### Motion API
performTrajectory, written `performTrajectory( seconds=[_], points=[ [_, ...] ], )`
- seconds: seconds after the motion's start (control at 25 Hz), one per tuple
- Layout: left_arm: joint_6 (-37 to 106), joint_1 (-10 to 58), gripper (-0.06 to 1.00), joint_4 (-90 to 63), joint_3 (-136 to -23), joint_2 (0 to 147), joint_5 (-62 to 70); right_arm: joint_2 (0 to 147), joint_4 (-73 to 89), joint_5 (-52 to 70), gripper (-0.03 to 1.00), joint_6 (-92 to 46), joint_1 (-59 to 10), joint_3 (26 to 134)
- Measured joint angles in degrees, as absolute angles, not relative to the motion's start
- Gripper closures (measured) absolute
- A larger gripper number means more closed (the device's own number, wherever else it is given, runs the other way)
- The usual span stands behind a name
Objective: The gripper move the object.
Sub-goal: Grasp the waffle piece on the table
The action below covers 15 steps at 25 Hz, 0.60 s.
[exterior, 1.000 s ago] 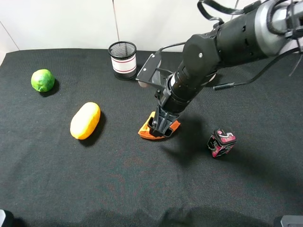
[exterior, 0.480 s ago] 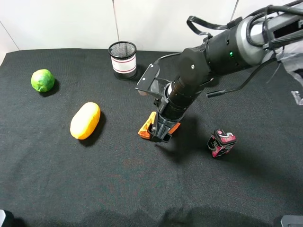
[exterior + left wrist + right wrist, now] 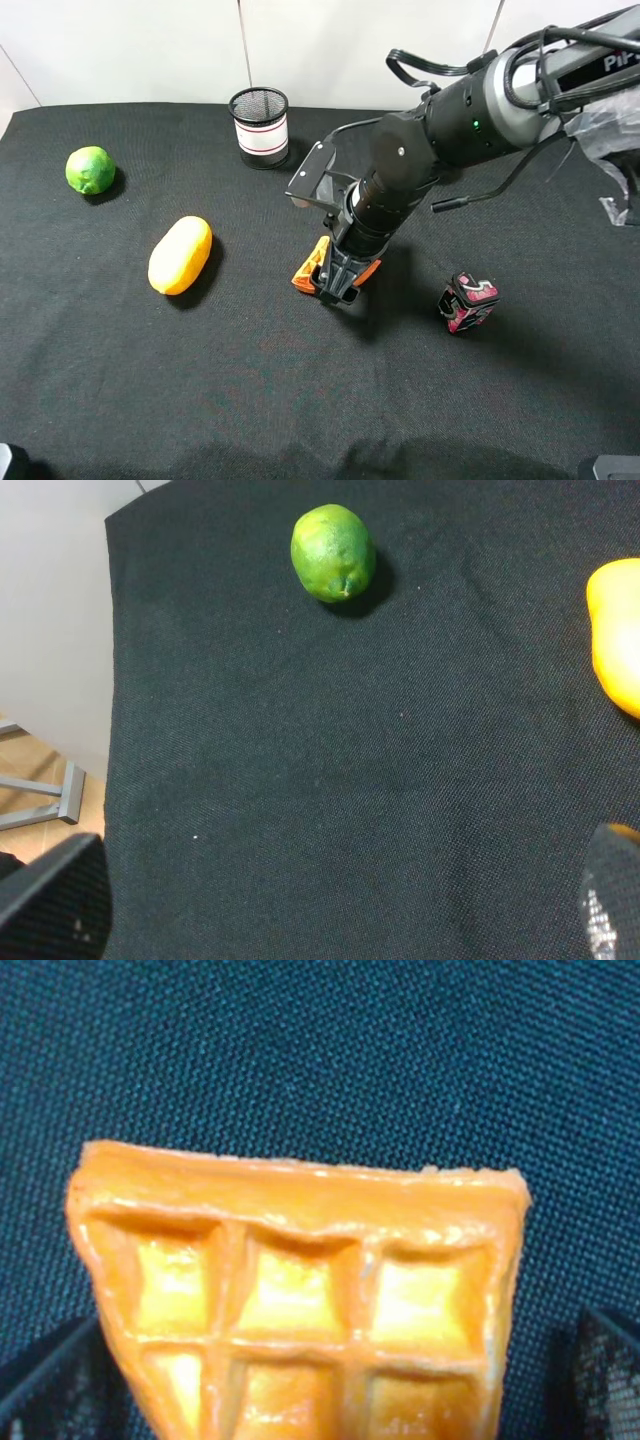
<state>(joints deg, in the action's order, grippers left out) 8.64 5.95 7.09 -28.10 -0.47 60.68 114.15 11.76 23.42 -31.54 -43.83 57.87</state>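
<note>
The black two-fingered right gripper (image 3: 335,287) is standing nose-down over the small orange wedge-shaped toy waffle slice (image 3: 304,277). The slice is lying near the middle of the black cloth-covered table (image 3: 250,400), with one end appearing to tip up off the cloth. In the right wrist view the jaws are flanking the slice with a strip of cloth showing on one side, so they are reading as apart rather than clamped. The smooth yellow-orange oblong fruit (image 3: 181,255) is sitting at 9 o'clock from the slice and the pink-and-black cube (image 3: 468,301) at 3 o'clock. The left gripper (image 3: 335,890) is hanging spread wide, holding nothing. Judged progress: the approach is looking complete, while the grasp, carry and release are remaining.
</note>
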Motion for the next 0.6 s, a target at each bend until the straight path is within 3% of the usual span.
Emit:
performTrajectory(
  seconds=[0.48, 0.6],
  points=[
    [8.6, 6.0, -0.05, 7.1, -28.1, -0.5, 60.7, 115.1, 12.6, 23.2, 0.27, -31.5, -43.8, 57.9],
    [8.6, 6.0, -0.05, 7.1, -28.1, -0.5, 60.7, 115.1, 12.6, 23.2, 0.37, -31.5, -43.8, 57.9]
  ],
)
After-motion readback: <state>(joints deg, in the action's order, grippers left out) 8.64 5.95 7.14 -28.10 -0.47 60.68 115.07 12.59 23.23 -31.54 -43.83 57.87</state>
